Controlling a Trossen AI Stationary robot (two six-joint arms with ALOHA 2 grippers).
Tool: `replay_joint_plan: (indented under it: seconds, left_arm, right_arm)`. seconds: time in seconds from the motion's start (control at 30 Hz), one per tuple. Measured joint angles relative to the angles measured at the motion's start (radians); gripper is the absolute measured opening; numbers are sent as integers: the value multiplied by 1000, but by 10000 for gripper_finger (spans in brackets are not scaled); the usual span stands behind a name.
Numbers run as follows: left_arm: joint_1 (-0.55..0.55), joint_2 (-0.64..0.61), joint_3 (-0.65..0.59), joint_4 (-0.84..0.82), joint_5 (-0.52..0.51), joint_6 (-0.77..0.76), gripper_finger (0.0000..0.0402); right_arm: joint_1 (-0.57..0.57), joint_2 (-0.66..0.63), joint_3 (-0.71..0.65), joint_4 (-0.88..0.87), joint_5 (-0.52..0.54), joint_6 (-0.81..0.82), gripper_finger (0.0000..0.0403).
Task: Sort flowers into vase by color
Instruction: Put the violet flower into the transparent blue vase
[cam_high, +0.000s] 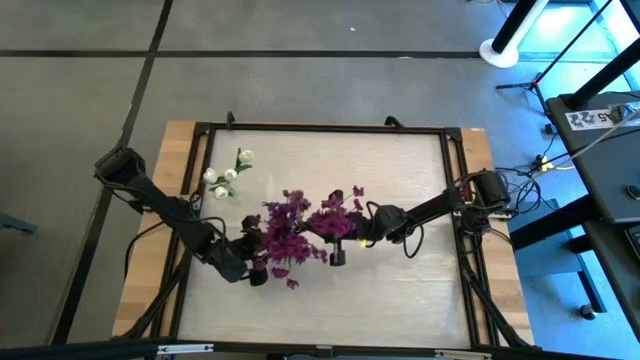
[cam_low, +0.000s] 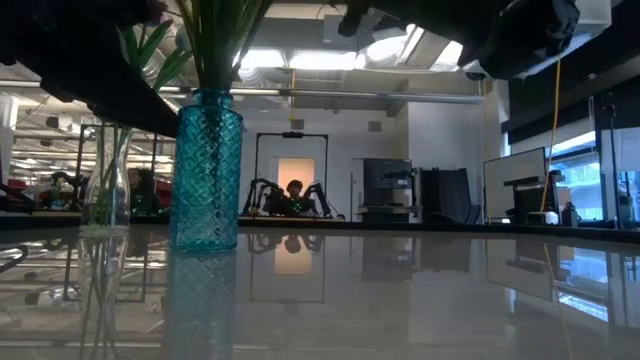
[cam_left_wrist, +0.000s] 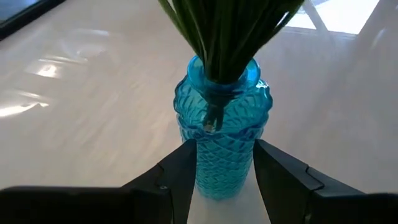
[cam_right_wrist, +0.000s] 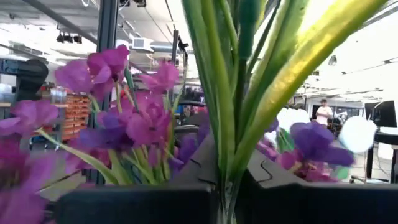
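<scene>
A blue patterned glass vase (cam_low: 205, 170) stands upright on the table and holds a bunch of purple flowers (cam_high: 295, 232) on green stems. My left gripper (cam_left_wrist: 225, 180) is at the height of the vase's upper part, coming from the table's left. My right gripper (cam_right_wrist: 228, 199) reaches in from the right at the height of the blossoms (cam_right_wrist: 124, 118) and is shut on green stems. The white-budded sprigs (cam_high: 228, 178) stand in a clear glass vase (cam_low: 105, 190) toward the far left. My left gripper has its two part-open fingers just short of the blue vase's upper part, coming in tilted downward. The vase stands upright with its base on the table. My right gripper pinches a few green stems (cam_right_wrist: 224, 143) between its fingers, which lie across them. The stems stand upright through the hold, among the purple blossoms; their lower ends show inside the blue vase.
The table has a black frame (cam_high: 320, 128) around its pale top. Open tabletop lies to the right and near side of the vases (cam_high: 400, 290). Beyond the far edge, another robot (cam_low: 292, 195) stands in the room.
</scene>
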Motion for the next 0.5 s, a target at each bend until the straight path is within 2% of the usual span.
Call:
replay_joint_plan:
  seconds: [0.23,0.37,0.5]
  left_arm:
    - [12,0,0,24,30,54,153]
    - [12,0,-1,71,76,96,153]
    - [12,-2,-1,109,62,132,153]
  right_arm:
    - [38,0,76,-138,53,-82,16]
    - [39,6,79,-142,67,-81,16]
    - [38,16,74,-210,76,-77,16]
